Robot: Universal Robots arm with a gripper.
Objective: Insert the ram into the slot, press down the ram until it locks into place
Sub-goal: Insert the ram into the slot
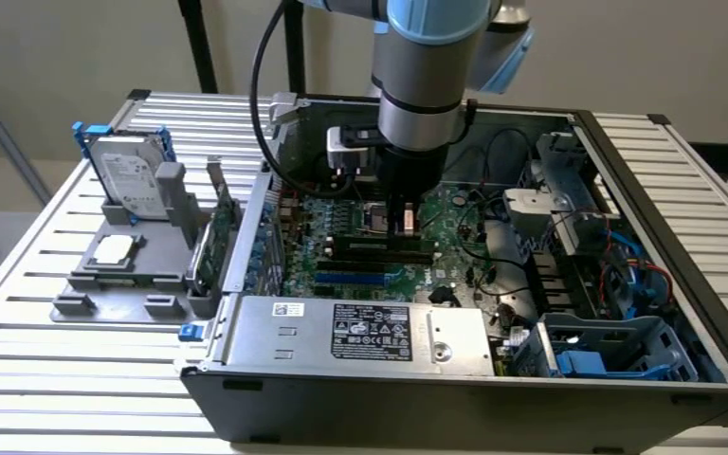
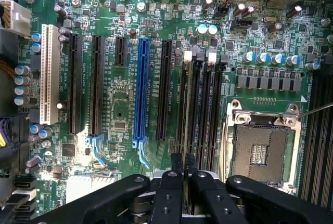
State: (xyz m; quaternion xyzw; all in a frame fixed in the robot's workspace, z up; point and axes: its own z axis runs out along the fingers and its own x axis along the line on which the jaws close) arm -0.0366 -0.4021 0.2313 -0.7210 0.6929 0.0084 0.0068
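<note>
1. Pinching the ram (image 2: 186, 104) edge-on between the nearly closed fingers of the hand (image 2: 183, 164), low over the motherboard (image 2: 119, 115).
2. Standing the ram along the slot (image 2: 181, 99), the outermost black memory socket on the side of the blue slot (image 2: 140, 89).
3. Lining the stick with the socket's length, checking against the white end clip (image 2: 188, 55).
4. Pressing straight down and evenly, avoiding any lean toward the neighbouring sockets (image 2: 210, 109).
5. Treating the lock as unconfirmed, the clip's position being too unclear to tell.

Plain beige wall (image 1: 86, 38) behind a slatted metal table (image 1: 16, 322)
</note>
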